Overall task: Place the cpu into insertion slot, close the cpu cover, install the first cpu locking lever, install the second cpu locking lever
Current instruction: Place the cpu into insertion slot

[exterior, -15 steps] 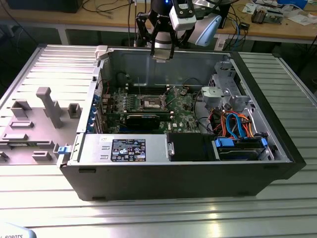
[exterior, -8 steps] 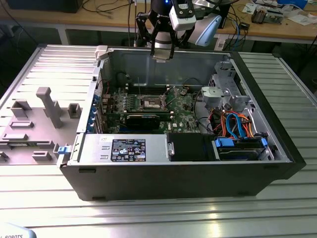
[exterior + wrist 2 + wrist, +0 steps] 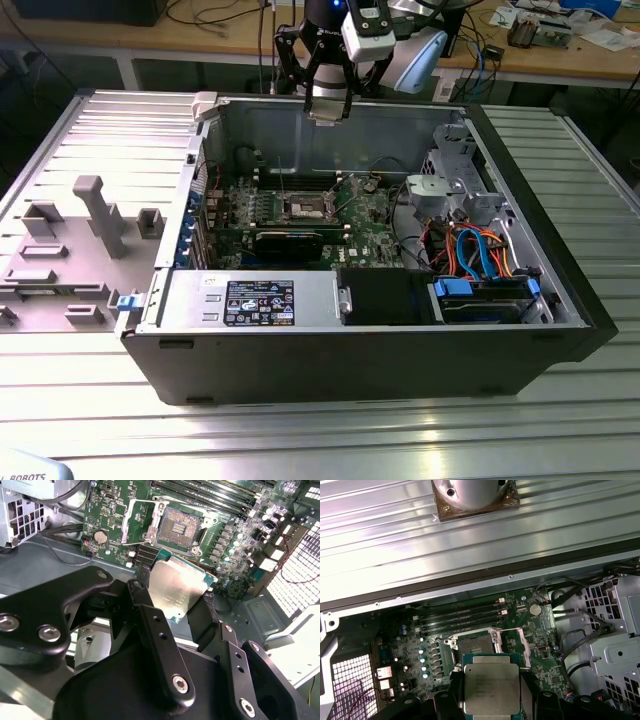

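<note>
The gripper (image 3: 175,586) squeezes the cpu (image 3: 177,597) by two sides, up in the air. The cpu is a flat square with a shiny grey top. Farther down, the insertion slot (image 3: 180,527) lies bare on the green board (image 3: 112,507), with the cpu cover (image 3: 134,524) swung open beside it.

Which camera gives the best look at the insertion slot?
The second wrist view: the insertion slot lies open, its contact grid plain. The first wrist view shows it darker, beyond the held cpu; the exterior view shows it distant.
</note>
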You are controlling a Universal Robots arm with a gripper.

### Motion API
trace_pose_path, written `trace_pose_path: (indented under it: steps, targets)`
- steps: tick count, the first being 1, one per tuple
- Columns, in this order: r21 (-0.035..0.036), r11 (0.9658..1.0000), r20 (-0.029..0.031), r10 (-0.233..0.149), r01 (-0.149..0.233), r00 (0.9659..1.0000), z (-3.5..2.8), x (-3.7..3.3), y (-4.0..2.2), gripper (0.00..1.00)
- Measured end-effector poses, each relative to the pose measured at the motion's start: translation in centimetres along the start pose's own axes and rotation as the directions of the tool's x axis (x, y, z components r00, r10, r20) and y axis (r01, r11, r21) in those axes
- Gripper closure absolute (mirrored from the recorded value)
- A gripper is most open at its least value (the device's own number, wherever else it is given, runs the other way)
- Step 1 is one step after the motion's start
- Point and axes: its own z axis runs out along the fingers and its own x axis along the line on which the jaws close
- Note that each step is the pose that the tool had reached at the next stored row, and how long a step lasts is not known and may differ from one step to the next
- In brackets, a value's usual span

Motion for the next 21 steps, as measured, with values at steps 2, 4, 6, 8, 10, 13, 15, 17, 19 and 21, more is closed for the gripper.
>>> trace_pose_path:
  steps: [2,4,6,8,10,13,15,17,19,21]
  targets:
    - [-0.0001,1.0000,0.0004,0.004,-0.004,1.0000,0.00,0.00,0.00,0.46]
    - [-0.0002,1.0000,0.0006,0.006,-0.006,1.0000,0.00,0.00,0.00,0.46]
    - [-0.0002,1.0000,0.0006,0.006,-0.006,1.0000,0.00,0.00,0.00,0.46]
    - [-0.0002,1.0000,0.0007,0.007,-0.007,1.0000,0.00,0.00,0.00,0.46]
    - [-0.0002,1.0000,0.0007,0.008,-0.008,1.0000,0.00,0.00,0.00,0.46]
    - [-0.0003,0.9999,0.0011,0.011,-0.011,0.9999,0.00,0.00,0.00,0.46]
    - [-0.0003,0.9999,0.0014,0.015,-0.015,0.9999,0.00,0.00,0.00,0.46]
    - [-0.0004,0.9998,0.0018,0.019,-0.019,0.9998,0.00,0.00,0.00,0.46]
    - [-0.0005,0.9997,0.0021,0.023,-0.023,0.9997,0.00,0.00,0.00,0.46]
    - [-0.0006,0.9997,0.0024,0.026,-0.026,0.9997,0.00,0.00,0.00,0.46]
